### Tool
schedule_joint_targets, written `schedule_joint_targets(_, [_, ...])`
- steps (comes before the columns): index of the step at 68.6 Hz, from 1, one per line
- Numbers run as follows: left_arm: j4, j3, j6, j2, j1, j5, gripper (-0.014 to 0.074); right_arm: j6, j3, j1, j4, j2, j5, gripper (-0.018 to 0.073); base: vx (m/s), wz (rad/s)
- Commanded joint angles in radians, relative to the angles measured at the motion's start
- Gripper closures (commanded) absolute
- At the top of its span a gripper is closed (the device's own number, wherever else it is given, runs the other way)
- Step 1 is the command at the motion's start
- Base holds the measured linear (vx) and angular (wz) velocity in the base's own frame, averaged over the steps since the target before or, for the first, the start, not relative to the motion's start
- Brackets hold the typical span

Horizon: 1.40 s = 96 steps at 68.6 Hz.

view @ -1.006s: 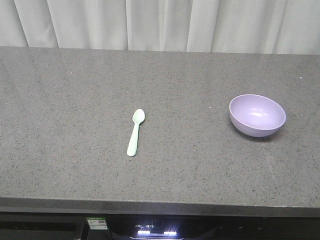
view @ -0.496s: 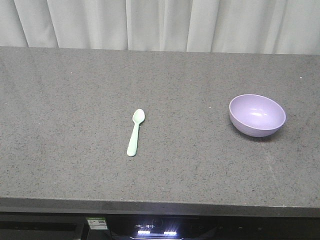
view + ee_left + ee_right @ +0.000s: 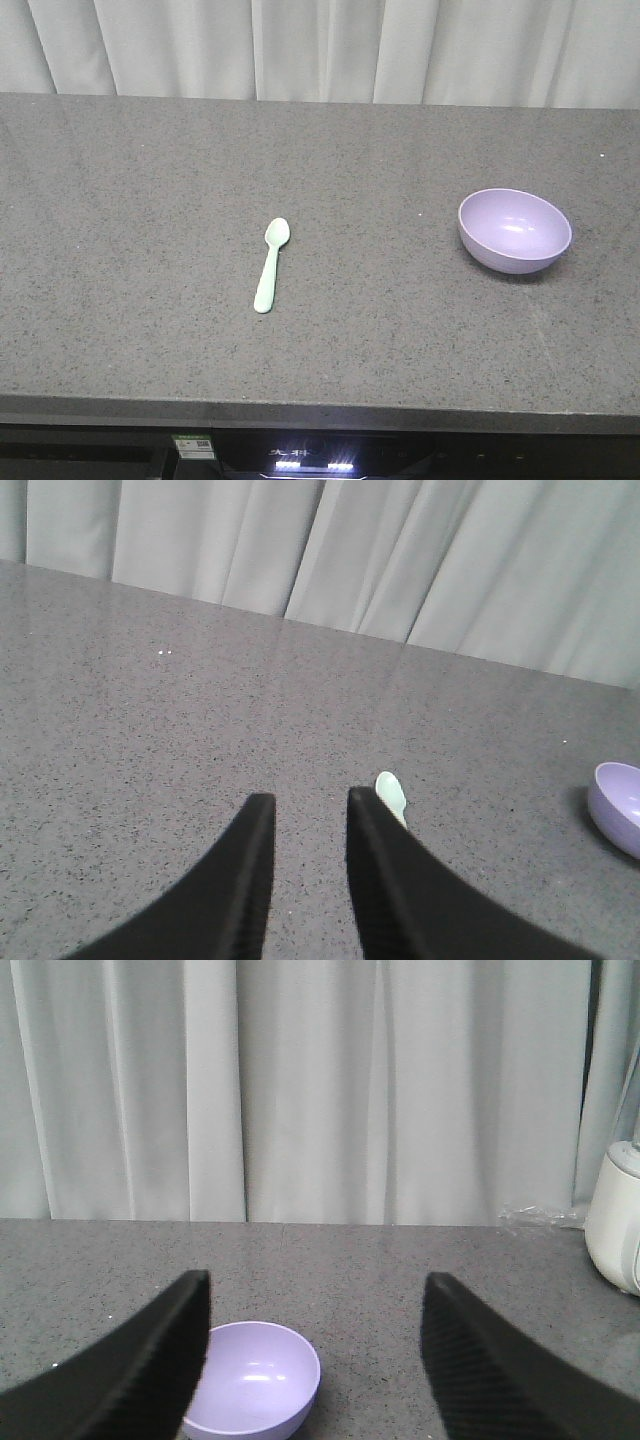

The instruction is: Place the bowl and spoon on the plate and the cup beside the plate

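Note:
A pale mint spoon (image 3: 270,265) lies on the dark grey counter (image 3: 140,200), scoop pointing away, left of centre. The lavender bowl (image 3: 514,230) stands upright and empty at the right. The plate and the cup are out of view. Neither gripper shows in the front view. In the left wrist view my left gripper (image 3: 310,800) hovers open with nothing between its fingers; the spoon (image 3: 391,792) peeks out just past its right fingertip, and the bowl (image 3: 620,805) sits at the far right. My right gripper (image 3: 318,1285) is wide open, with the bowl (image 3: 255,1385) below, near its left finger.
A white curtain (image 3: 320,45) hangs behind the counter's far edge. A white appliance (image 3: 618,1220) stands on the counter at the far right of the right wrist view. The counter's front edge (image 3: 320,412) runs along the bottom.

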Motion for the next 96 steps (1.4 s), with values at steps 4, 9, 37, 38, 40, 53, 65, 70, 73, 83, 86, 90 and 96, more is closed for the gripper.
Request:
schedule_joint_targets(4, [-0.112,-0.039,0.001,0.051,-0.007,-0.169,0.0263,-0.009,-0.034,-0.006,-0.01,0.013,-0.09,-0.009,0.0,0.0])
schedule_joint_targets(9, [-0.136,-0.048,0.022,0.072,-0.007,-0.193,0.0248,-0.009,-0.034,-0.006,-0.01,0.013,-0.095,-0.01,0.0,0.0])
schedule_joint_targets(37, [-0.143,-0.477,0.167,0.426,-0.008,0.18,0.0248,-0.01,-0.034,-0.006,-0.028,0.013,-0.133,-0.0071,0.0,0.0])
schedule_joint_targets(38, [-0.144,-0.489,0.167,0.437,-0.008,0.186,0.0248,-0.01,-0.034,-0.006,-0.033,0.013,-0.135,-0.007,0.0,0.0])
schedule_joint_targets(40, [-0.151,-0.517,0.169,0.463,-0.008,0.201,0.0248,-0.01,-0.034,-0.006,-0.044,0.013,-0.141,-0.0067,0.0,0.0])
schedule_joint_targets(53, [-0.223,-0.607,0.229,0.578,-0.009,0.218,0.0248,-0.01,-0.034,-0.006,-0.049,0.013,-0.142,-0.0031,0.0,0.0])
schedule_joint_targets(65, [-0.236,-0.643,0.245,0.657,-0.128,0.195,0.0249,-0.009,-0.034,-0.006,-0.049,0.013,-0.14,0.0008,0.0,0.0])
schedule_joint_targets(70, [-0.232,-0.645,0.245,0.682,-0.2,0.166,0.0251,-0.009,-0.034,-0.006,-0.049,0.013,-0.14,0.002,0.0,0.0])
schedule_joint_targets(73, [-0.225,-0.645,0.243,0.696,-0.24,0.148,0.0251,-0.009,-0.034,-0.006,-0.049,0.013,-0.14,0.0025,0.0,0.0])
schedule_joint_targets(83, [-0.134,-0.648,0.177,0.751,-0.349,0.063,0.0251,-0.009,-0.034,-0.006,-0.049,0.013,-0.14,0.0034,0.0,0.0])
schedule_joint_targets(86, [-0.083,-0.655,0.138,0.772,-0.377,0.048,0.0251,-0.009,-0.034,-0.006,-0.049,0.013,-0.14,0.0034,0.0,0.0])
schedule_joint_targets(90, [-0.009,-0.684,0.078,0.814,-0.415,0.052,0.0251,-0.009,-0.034,-0.006,-0.049,0.013,-0.139,0.0034,0.0,0.0])
schedule_joint_targets(96, [0.096,-0.739,-0.001,0.871,-0.46,0.064,0.0251,-0.009,-0.034,-0.006,-0.049,0.013,-0.139,0.0034,0.0,0.0])
